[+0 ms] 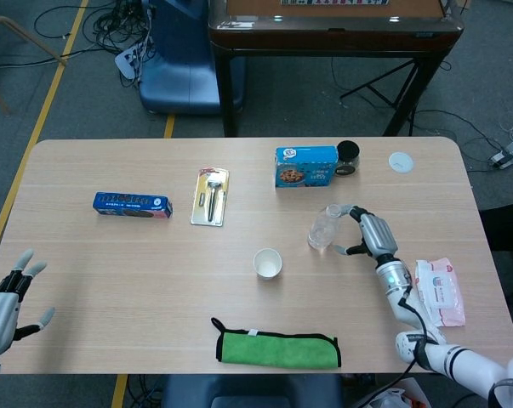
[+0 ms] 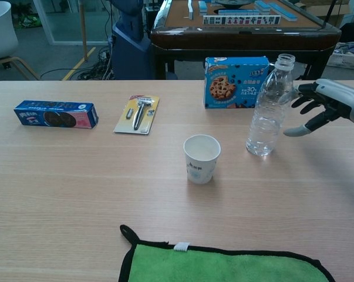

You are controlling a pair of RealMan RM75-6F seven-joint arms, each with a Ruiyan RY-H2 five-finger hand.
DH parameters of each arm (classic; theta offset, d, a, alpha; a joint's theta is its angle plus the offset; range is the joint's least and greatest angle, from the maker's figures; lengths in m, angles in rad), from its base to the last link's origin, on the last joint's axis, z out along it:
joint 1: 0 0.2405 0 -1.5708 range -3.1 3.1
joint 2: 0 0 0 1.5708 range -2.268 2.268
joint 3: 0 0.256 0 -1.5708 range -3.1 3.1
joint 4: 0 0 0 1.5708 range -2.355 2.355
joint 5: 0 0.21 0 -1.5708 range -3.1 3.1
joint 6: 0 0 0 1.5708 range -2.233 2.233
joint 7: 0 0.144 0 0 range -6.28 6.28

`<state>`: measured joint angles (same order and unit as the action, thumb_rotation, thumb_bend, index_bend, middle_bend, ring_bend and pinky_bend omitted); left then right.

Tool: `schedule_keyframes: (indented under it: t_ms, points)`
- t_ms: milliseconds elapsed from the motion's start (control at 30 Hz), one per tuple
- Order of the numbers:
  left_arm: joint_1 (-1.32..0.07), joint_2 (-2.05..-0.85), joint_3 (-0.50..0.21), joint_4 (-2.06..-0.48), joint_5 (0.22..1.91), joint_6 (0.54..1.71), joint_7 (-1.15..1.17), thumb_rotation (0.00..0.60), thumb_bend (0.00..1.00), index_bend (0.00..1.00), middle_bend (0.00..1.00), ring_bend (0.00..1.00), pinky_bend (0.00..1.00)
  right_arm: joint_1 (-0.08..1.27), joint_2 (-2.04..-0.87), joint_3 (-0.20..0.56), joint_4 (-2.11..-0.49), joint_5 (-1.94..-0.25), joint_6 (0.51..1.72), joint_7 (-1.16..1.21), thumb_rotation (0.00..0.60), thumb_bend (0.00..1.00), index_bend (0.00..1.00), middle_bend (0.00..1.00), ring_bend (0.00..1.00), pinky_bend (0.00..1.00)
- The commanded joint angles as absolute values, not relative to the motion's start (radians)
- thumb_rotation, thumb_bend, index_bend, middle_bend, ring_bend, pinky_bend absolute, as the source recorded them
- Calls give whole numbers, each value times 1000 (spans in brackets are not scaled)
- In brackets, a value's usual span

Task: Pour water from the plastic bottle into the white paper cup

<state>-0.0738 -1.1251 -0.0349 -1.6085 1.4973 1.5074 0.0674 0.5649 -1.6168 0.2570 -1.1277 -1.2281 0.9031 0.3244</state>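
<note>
The plastic bottle (image 2: 269, 107) stands upright and uncapped on the table (image 1: 111, 280), in its right half, about midway between the far and near edges. The white paper cup (image 2: 201, 158) stands near it, closer to the near edge, and it looks empty. The right hand (image 2: 323, 104) is just beside the bottle with its fingers (image 2: 298, 130) spread apart; it grasps nothing and does not touch the bottle. The left hand (image 1: 2, 297) is at the near left corner of the table, also released, with fingers apart. A green cloth (image 1: 277, 348) lies at the near edge. A blue biscuit box (image 2: 236, 81) stands toward the far edge behind the bottle.
</note>
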Motion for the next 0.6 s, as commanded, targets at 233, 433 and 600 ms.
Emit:
schedule_keyframes:
  t_ms: [233,433,600]
  points:
    - [-71,-1120,-36,-1615,1500,1513,58,600,220,187,32,255,543,600,-1657,260,-1081,-1225,873,333,600,102,320,222,192,261]
    - [-69,-1116,-37,-1617,1499,1514,51,600,220,186,32,255,543,621,-1684,263,-1051,-1217,855,330,600,102,320,227,192,261]
    - [-68,-1113,-37,-1618,1498,1513,46,600,220,187,32,255,543,633,-1701,266,-1026,-1212,848,325,600,102,320,237,192,261]
